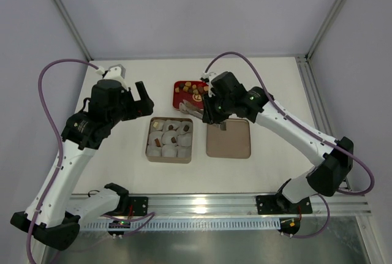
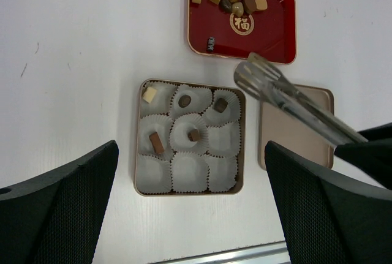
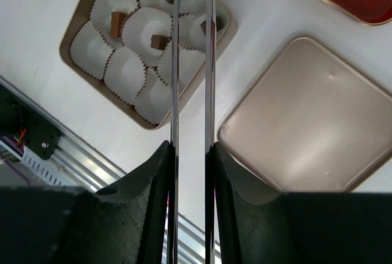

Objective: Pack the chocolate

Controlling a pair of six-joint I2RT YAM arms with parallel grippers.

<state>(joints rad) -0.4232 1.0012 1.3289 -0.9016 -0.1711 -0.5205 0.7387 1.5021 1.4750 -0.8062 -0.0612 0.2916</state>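
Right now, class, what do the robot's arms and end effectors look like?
Left arm and right arm: white links, black joints, a looping purple cable each; a green light on the right. Left end effector and right end effector: black, wedge-shaped, mesh-textured fingers.

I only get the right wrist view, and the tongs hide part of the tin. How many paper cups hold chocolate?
Observer: Five of the nine paper cups in the tin hold chocolate; four are empty.
Operator: Any chocolate on the red tray?
Observer: Yes, a cluster along its far edge.
Operator: And the left gripper?
Observer: Open and empty, left of the tin.
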